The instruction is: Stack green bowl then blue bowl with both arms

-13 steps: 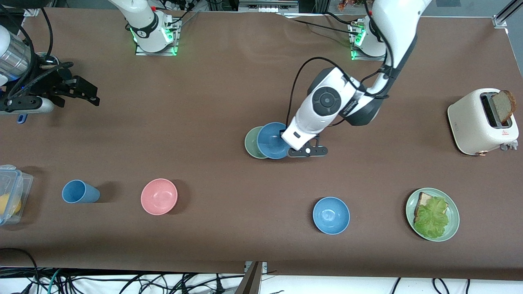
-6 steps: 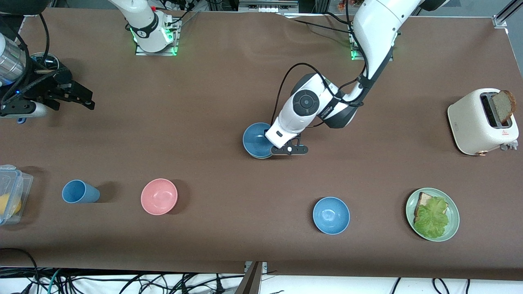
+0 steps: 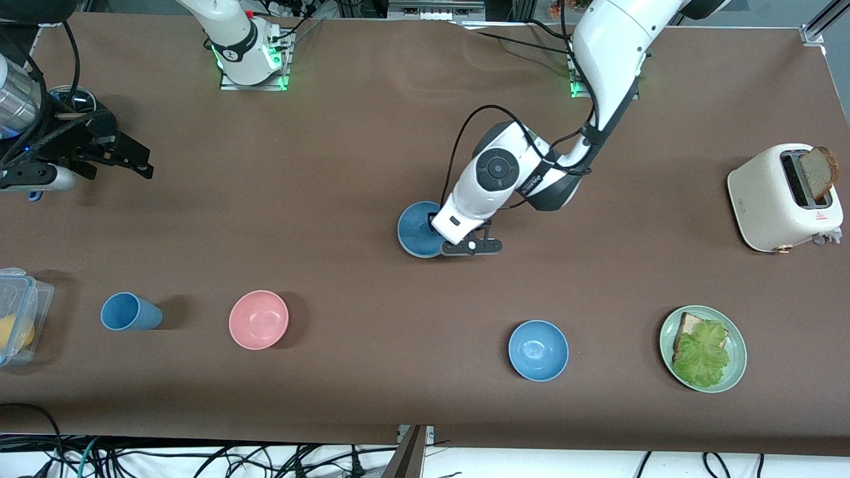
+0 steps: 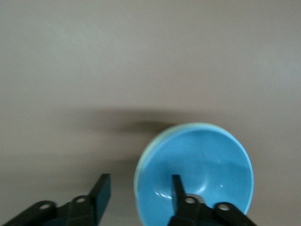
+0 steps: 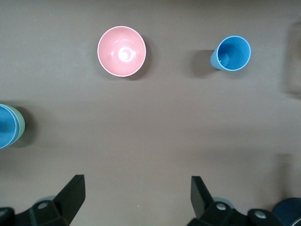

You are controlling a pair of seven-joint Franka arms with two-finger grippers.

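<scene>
Right then, at that moment your blue bowl (image 3: 415, 229) sat nested in the green bowl (image 5: 19, 126), with only a thin pale rim of the green one showing around it, and the pair stood near the middle of the table (image 3: 332, 199). Your left gripper (image 4: 139, 177) was down at the stack with its fingers about half open and still opening, one fingertip (image 4: 175, 181) inside the blue bowl and the other outside the rim, neither pressing on it. Your right gripper (image 3: 139, 161) waited over bare table toward the right arm's end, its fingers held wide apart and gripping nothing. Reading the front view as a dial centred on the stack, with twelve toward the arm bases, you had the right gripper between nine and ten o'clock, a pink bowl (image 3: 258, 319) and a blue cup (image 3: 129, 311) at about eight, a second blue bowl (image 3: 538, 350) at about five, a green plate (image 3: 738, 362) with bread and lettuce at about four, and a toaster (image 3: 773, 199) with a slice of bread sticking up at about three.
</scene>
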